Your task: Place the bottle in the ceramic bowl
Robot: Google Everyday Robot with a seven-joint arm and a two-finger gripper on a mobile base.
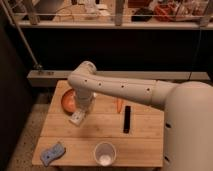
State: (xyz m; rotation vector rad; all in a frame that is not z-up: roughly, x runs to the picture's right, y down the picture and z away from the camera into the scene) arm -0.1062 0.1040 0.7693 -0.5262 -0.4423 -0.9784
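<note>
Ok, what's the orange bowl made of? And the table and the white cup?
The bowl looks like glazed ceramic: orange-brown and glossy. The table looks like pale wood, with plank seams showing. The white cup is matte, maybe paper or plastic; hard to tell. The gripper is at the bottle, beside the bowl.

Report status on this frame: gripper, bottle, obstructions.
Gripper raised beside the ceramic bowl, jaws shut on the bottle. Bottle outside the bowl, at its near-right rim. Nothing in the way.
</note>
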